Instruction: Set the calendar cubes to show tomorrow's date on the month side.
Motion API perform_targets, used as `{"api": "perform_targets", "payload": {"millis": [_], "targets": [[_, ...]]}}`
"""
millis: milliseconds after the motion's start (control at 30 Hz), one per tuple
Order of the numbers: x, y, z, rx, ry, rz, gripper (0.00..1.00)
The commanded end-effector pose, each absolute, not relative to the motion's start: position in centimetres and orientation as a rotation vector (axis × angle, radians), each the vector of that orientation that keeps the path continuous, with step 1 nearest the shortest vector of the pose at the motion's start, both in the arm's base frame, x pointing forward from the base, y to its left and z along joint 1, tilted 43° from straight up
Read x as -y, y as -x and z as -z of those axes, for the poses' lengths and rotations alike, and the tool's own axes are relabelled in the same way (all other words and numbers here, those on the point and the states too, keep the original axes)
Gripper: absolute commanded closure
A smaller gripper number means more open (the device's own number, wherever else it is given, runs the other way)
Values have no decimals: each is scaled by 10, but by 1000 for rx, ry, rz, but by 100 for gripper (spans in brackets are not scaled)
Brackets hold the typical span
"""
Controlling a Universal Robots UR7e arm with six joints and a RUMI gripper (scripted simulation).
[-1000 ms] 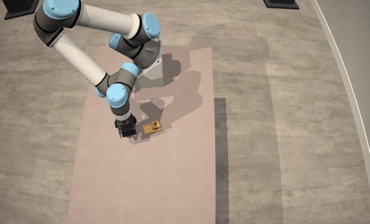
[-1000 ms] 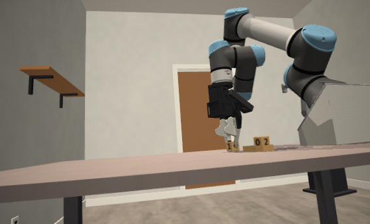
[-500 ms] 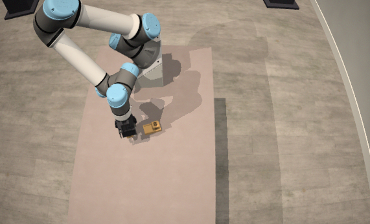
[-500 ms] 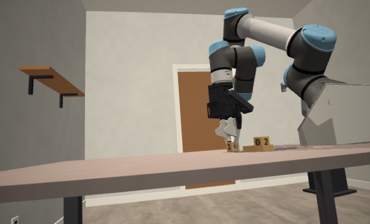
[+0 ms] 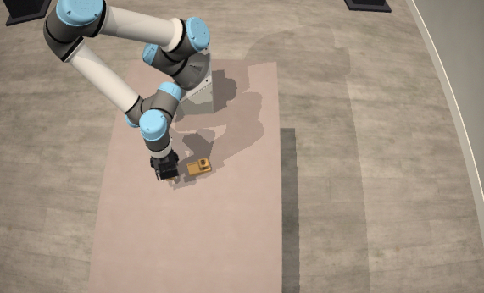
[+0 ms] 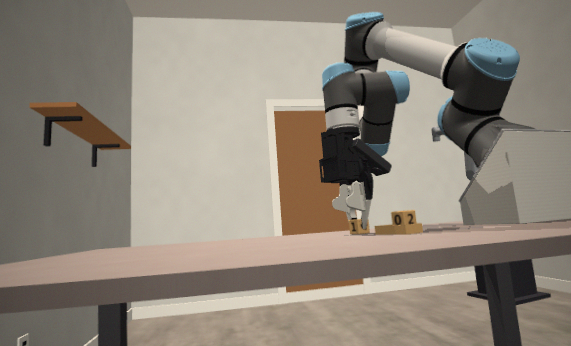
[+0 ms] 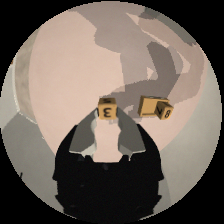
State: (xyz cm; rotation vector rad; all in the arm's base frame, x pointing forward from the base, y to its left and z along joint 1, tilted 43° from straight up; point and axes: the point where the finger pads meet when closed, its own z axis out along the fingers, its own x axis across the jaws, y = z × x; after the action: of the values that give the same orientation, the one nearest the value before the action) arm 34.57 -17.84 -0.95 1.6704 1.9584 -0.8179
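The gripper (image 5: pixel 167 177) (image 6: pixel 359 224) (image 7: pixel 107 115) is shut on a wooden digit cube (image 6: pixel 353 228) (image 7: pixel 107 109). This cube is at table level, beside the tray. A 3 shows on it in the wrist view and a 1 in the exterior view; a fingertip partly covers another face there. The wooden tray (image 5: pixel 192 169) (image 6: pixel 384 229) (image 7: pixel 148 106) holds the other cube (image 5: pixel 203 163) (image 6: pixel 403 219) (image 7: pixel 165 111) at one end. That cube has an 8 on top, with 0 and 2 on two sides in the exterior view. The month's name cannot be read.
The tray and both cubes are on the pink table top (image 5: pixel 185 237) (image 6: pixel 228 255). The robot's base (image 5: pixel 197 103) (image 6: pixel 538 175) stands behind the tray. A wall shelf (image 6: pixel 78 120) is far off at the left in the exterior view.
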Motion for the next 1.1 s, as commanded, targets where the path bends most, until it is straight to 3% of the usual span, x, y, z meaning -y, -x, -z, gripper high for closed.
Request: {"api": "perform_targets", "payload": {"millis": [0,967,1067], "targets": [[178,-346,9,-1958,-1670,817,89],[178,-346,9,-1958,-1670,817,89],[178,-346,9,-1958,-1670,817,85]]}}
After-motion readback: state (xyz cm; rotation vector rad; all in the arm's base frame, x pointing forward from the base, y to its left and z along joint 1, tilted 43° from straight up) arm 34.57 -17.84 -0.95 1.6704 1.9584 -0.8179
